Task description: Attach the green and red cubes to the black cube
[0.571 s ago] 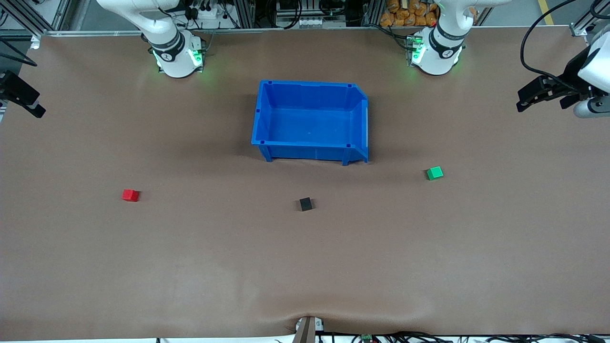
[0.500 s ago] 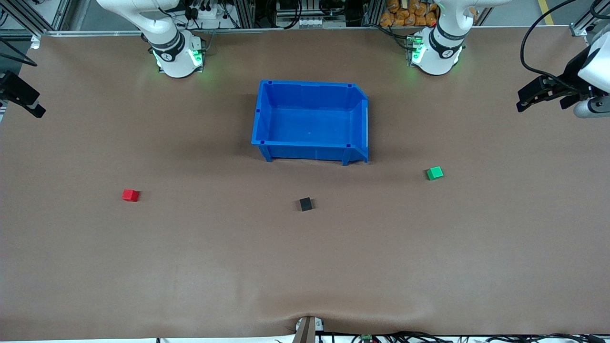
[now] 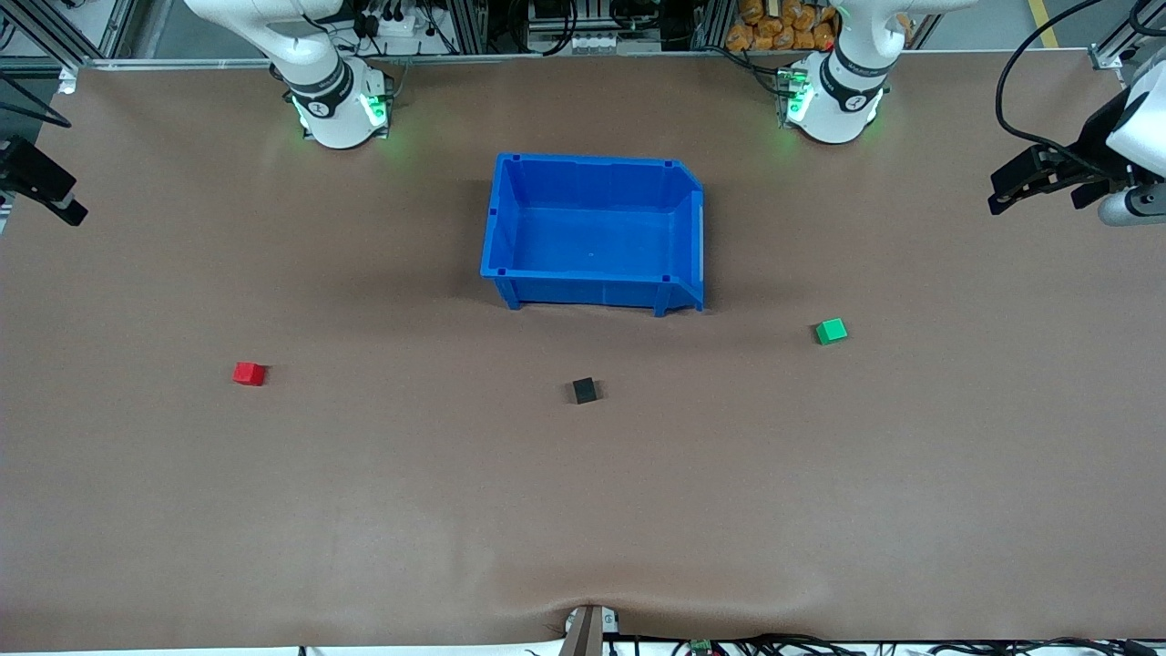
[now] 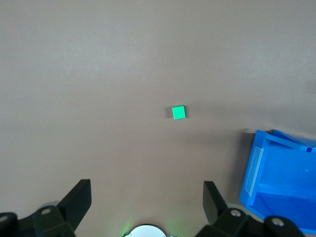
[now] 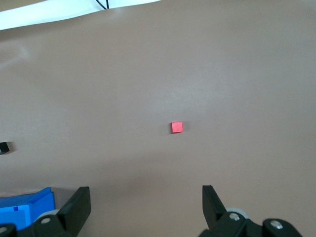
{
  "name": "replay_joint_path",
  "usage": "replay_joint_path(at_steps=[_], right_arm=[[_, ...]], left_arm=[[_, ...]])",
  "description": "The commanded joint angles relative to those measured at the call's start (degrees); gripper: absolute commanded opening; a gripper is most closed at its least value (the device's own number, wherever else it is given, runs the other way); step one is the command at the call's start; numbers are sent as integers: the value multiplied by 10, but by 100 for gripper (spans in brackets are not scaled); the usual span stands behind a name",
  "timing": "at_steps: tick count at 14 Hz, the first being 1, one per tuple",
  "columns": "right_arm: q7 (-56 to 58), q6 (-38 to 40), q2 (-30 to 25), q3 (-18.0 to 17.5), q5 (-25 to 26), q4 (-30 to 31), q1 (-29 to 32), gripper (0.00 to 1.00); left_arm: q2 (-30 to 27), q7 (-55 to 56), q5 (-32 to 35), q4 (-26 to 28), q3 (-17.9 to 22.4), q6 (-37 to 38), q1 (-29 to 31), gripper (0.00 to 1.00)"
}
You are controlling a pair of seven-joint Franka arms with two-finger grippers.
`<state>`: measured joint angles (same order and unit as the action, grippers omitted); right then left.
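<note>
Small matte black cube point(image 3: 584, 391) lying alone on the brown surface point(image 3: 583, 510), nearer the front camera than the blue plastic bin point(image 3: 594, 270); only a sliver of it caught at the right wrist view's edge point(image 5: 4, 147). Bright green cube point(image 3: 830, 331) toward the left arm's end, bright red cube point(image 3: 248, 373) toward the right arm's end, each well apart from the black one. Left claw point(image 4: 146, 197) spread wide and empty, high over the surface near the green cube point(image 4: 178, 112). Right claw point(image 5: 146, 200) likewise released, over the surface near the red cube point(image 5: 177, 127), mostly cut off in the front view. Bin partly cropped in both wrist views. Nothing shifted since the earlier frames; both arms waiting.
</note>
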<state>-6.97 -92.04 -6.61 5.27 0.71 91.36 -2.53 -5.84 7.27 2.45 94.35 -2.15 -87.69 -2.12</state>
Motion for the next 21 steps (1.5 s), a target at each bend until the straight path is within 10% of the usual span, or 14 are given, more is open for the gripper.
replay_joint_path(at_steps=[1, 21], right_arm=[[0, -21, 75, -4, 9, -24, 0, 100], [75, -205, 497, -3, 6, -45, 72, 100]], left_arm=[[6, -1, 1, -17, -1, 2, 4, 100], [29, 2, -8, 11, -15, 0, -4, 100]])
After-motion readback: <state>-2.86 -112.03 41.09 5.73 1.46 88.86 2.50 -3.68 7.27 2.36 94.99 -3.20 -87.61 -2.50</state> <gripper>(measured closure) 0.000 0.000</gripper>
